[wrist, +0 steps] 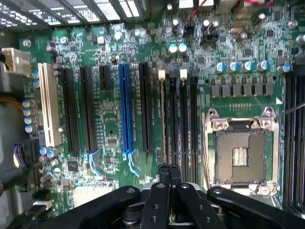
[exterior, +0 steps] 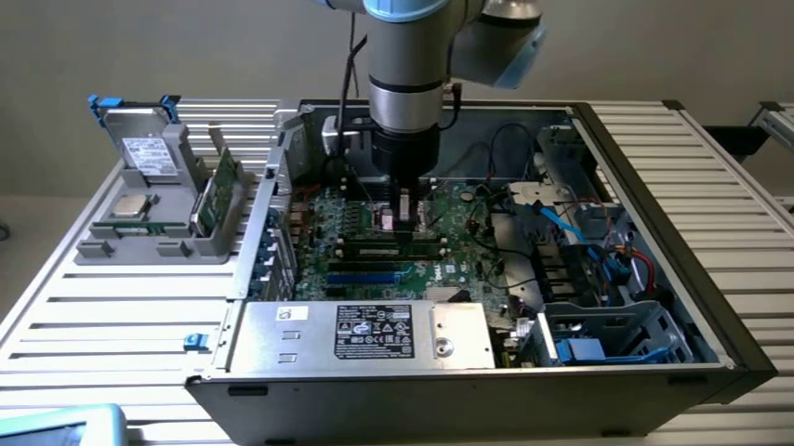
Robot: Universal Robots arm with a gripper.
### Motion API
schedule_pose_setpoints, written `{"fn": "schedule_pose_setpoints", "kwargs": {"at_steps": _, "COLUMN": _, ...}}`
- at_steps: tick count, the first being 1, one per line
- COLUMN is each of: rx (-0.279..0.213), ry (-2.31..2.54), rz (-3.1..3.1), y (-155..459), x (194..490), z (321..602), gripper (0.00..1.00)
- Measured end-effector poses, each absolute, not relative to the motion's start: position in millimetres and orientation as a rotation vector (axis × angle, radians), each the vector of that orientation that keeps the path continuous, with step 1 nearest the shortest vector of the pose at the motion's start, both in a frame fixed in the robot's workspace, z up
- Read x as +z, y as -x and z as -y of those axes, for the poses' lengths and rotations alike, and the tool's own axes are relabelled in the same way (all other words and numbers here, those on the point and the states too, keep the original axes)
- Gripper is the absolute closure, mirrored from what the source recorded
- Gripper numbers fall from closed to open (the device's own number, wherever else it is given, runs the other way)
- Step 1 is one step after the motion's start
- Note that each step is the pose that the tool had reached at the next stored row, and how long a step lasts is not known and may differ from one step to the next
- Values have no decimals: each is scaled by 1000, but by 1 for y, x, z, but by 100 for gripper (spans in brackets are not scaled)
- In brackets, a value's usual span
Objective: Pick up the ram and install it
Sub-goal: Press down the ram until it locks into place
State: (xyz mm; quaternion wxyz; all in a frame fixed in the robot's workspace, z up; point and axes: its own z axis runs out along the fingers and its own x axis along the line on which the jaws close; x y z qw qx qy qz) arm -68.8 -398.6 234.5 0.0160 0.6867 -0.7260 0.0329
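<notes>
One risk: the hand (wrist: 169,169), fingers pressed together and pinching nothing, bears on the ram (wrist: 163,119), which seems to stand edge-on in a memory slot beside the empty CPU socket (wrist: 240,152). Off-centre pressure could leave it half-seated or flex the motherboard (wrist: 109,119).

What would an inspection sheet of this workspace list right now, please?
Surface: slatted table bearing an open computer case.
Job's things: ram seems to stand on edge in a memory slot, inside the case.
Clutter: drive and processor chip share the grey holder outside the case.
Grippers: gripper shut, low over the motherboard by the memory slots; nothing visibly held.
Cables: loose cables inside the case, on the exterior view's right.
Surroundings: plain wall.
</notes>
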Motion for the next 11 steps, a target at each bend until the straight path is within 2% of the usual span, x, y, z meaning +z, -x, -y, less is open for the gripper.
{"fn": "schedule_pose_setpoints", "kwargs": {"at_steps": 11, "rx": 113, "ry": -2140, "rz": 2263, "y": 90, "x": 231, "z": 399, "gripper": 89}}
